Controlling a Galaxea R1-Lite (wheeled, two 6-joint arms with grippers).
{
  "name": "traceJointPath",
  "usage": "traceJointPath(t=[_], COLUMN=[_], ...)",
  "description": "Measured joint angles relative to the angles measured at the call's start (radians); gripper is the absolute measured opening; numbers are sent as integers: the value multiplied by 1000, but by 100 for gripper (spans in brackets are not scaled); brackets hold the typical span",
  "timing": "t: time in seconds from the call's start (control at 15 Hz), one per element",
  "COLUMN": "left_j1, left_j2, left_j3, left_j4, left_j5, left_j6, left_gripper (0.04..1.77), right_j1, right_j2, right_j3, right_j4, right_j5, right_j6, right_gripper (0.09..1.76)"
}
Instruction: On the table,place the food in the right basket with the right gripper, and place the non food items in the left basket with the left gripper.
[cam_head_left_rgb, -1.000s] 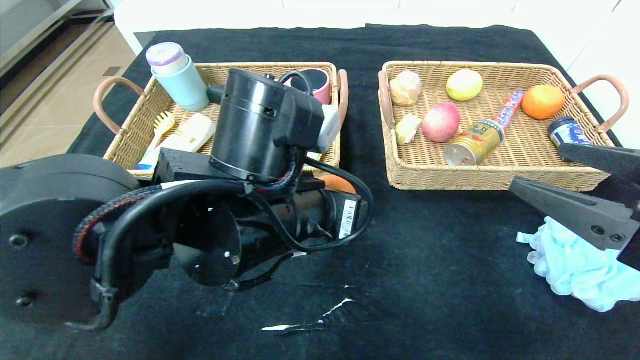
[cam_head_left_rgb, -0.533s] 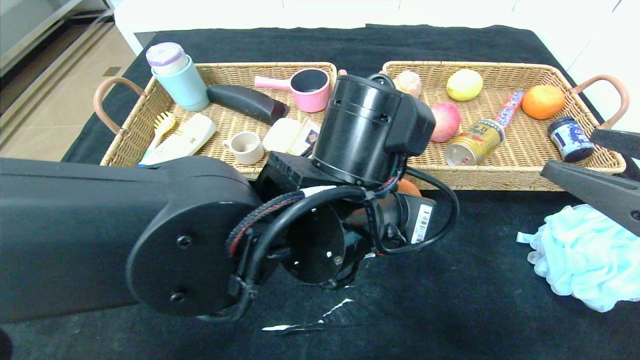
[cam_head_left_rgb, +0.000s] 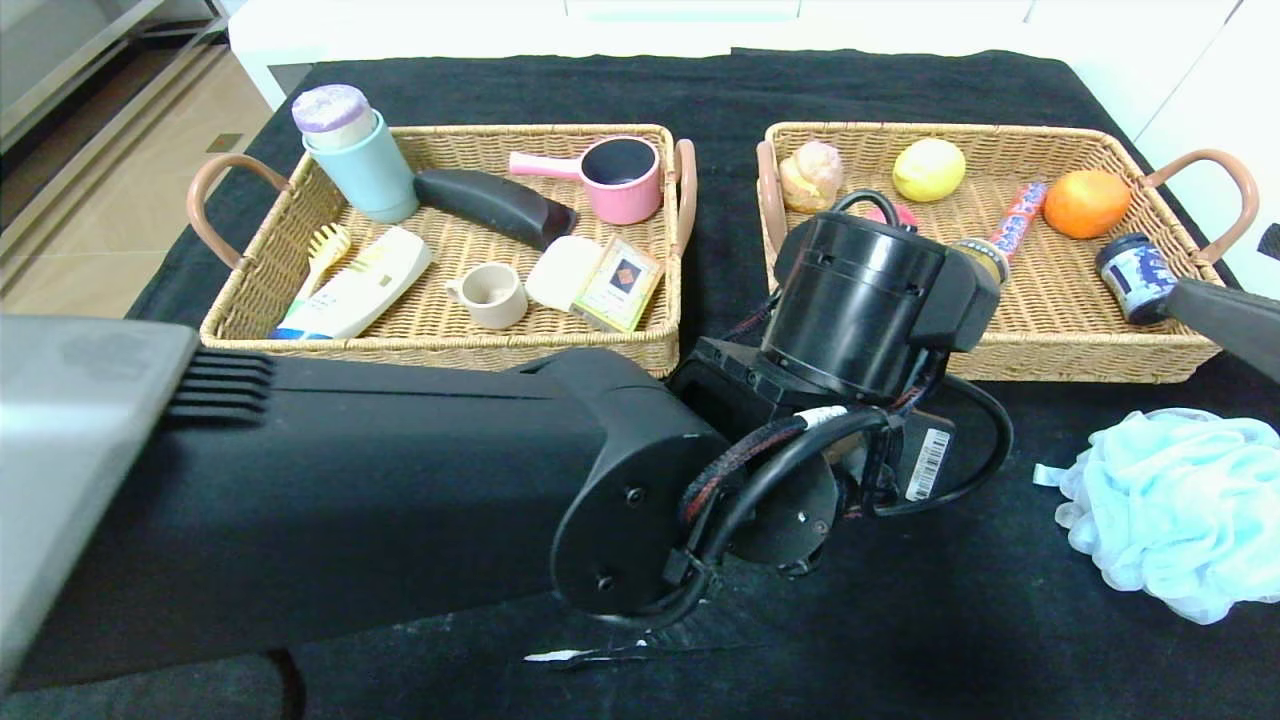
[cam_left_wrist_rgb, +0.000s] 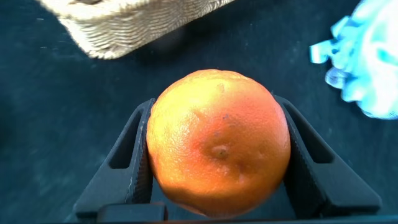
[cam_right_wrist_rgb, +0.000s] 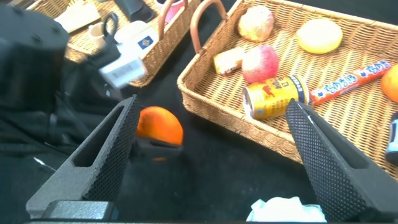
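While sorting is well advanced, 2 items remain outside the baskets, as far as the views show.

Item 1, nearest: the table, black cloth with a small white tear at its near edge.

Item 2: pale-blue mesh bath pouf, lying on the cloth at the near right, well apart from the left basket. Non-food; judged not yet sorted.

Item 3: left gripper, reaching across to the right half of the table, fingers pinching an orange above the cloth just in front of the right basket. Food in the left arm's hold; judged not yet placed.

Item 4: right gripper, near the table's right edge, fingers spread wide and holding nothing.

Item 5: left basket. Contents: white shampoo bottle, flat card box, small cream cup, yellow brush, dark oblong object, pink pan, mint cup.

Item 6: right basket. Contents: gold drink can, apple, lemon, a second orange, candy stick, small jar, 2 pale bread-like pieces.
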Motion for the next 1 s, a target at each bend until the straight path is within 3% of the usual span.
traceJointPath(t=[0.2, 1.0], left_j1=[-1, -7], left_j2=[46, 87], left_j3=[-38, -28], left_j4=[1, 4], left_j5=[0, 8], left_j6=[0, 0], left_gripper=[117, 117], right_j1=[-4, -6], right_j2=[-1, 18], right_j3=[-1, 11], right_j4=[1, -4], right_j5=[0, -1], right_j6=[0, -3], right_gripper=[171, 171])
